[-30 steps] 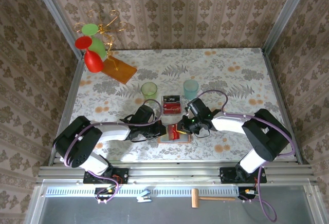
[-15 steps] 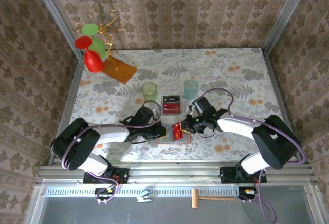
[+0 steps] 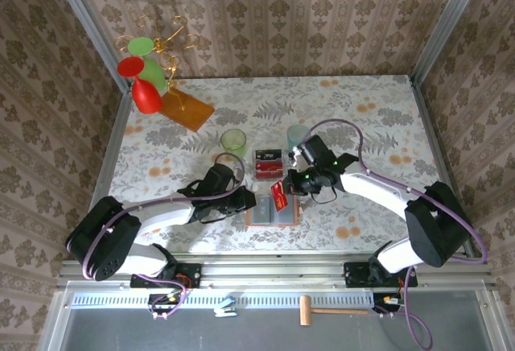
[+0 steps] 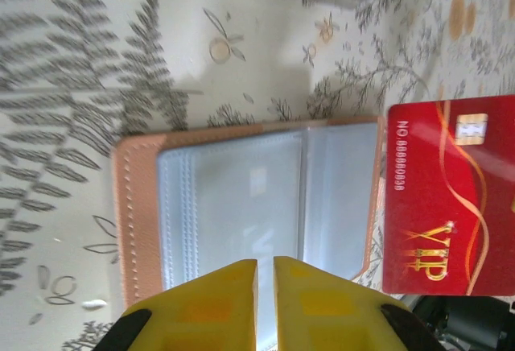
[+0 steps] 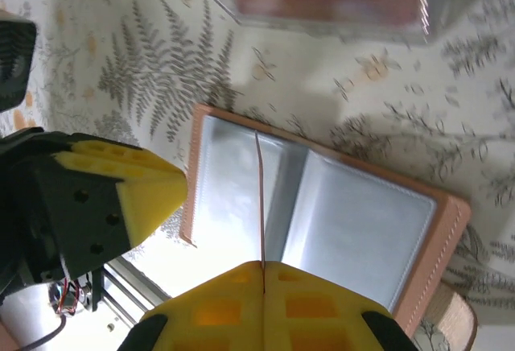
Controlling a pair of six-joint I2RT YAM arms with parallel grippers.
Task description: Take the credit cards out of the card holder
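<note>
Nearest the arm bases we see the card holder (image 3: 273, 211) lying open and flat on the floral table (image 3: 378, 117), its tan leather border around pale, clear-looking pockets. At its left edge sits the left gripper (image 3: 248, 204). In the left wrist view its yellow fingers (image 4: 229, 299) are barely apart with nothing between them, poised over the holder's left pocket; we cannot tell whether they touch it. From the right comes the right gripper (image 3: 290, 186), its jaws pressed together on a red VIP card (image 3: 279, 196). The card is held on edge above the holder's right half, so it appears as a thin line in the right wrist view. Just beyond the holder, a small stack of red and dark cards (image 3: 268, 163) lies on the table. Past it stand a green cup (image 3: 233, 140) to the left and a pale blue cup (image 3: 296, 135) to the right. In the far left corner we see an orange-brown board (image 3: 187, 108) beneath a gold wire stand (image 3: 161, 45) carrying red and green pieces.
</note>
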